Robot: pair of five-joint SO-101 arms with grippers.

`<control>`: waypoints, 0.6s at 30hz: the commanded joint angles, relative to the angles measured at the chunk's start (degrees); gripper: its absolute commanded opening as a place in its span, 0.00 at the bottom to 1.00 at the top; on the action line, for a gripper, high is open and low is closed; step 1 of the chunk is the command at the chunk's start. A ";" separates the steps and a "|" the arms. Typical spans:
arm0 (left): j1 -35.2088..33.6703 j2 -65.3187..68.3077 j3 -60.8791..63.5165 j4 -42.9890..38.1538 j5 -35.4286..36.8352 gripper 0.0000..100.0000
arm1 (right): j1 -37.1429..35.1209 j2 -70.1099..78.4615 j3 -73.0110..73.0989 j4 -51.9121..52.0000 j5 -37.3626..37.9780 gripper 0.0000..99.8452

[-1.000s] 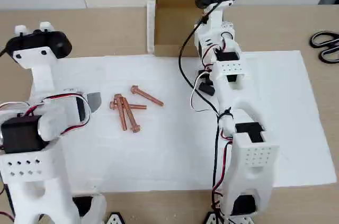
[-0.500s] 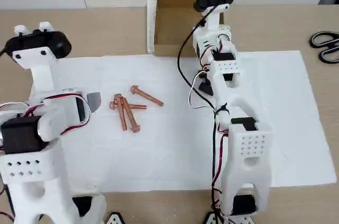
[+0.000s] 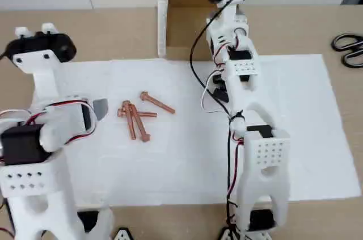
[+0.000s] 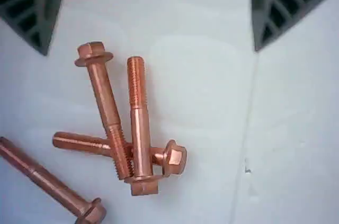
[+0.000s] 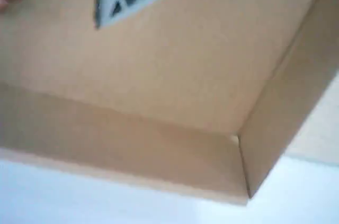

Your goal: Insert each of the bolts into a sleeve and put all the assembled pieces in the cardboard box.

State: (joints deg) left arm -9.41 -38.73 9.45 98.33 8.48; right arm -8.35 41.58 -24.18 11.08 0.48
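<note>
Though it hovers over the bolts (image 4: 139, 128), the left hand (image 4: 151, 44) gapes wide, holding nothing.

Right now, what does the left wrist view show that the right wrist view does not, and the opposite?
Left wrist view: four copper bolts lying loose, three crossed in a pile and one beside them, with the left claw open over them. Right wrist view: the inside of the cardboard box, with its floor, two walls and the corner where they meet. Both: the white sheet, which in the right wrist view lies just outside the box wall.
</note>
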 commanded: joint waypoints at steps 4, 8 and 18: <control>0.00 -0.44 -0.75 0.00 -0.18 0.24 | 0.04 -8.48 -3.25 0.57 0.79 0.21; 0.00 -0.44 -4.35 0.26 -0.18 0.24 | -0.31 -17.89 -3.25 10.86 0.79 0.21; -0.26 -10.20 -10.95 -0.44 -0.18 0.24 | -2.33 -51.38 -3.08 43.21 0.70 0.21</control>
State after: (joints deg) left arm -9.41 -44.35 0.75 98.33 8.48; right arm -10.20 2.37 -24.18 46.33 0.48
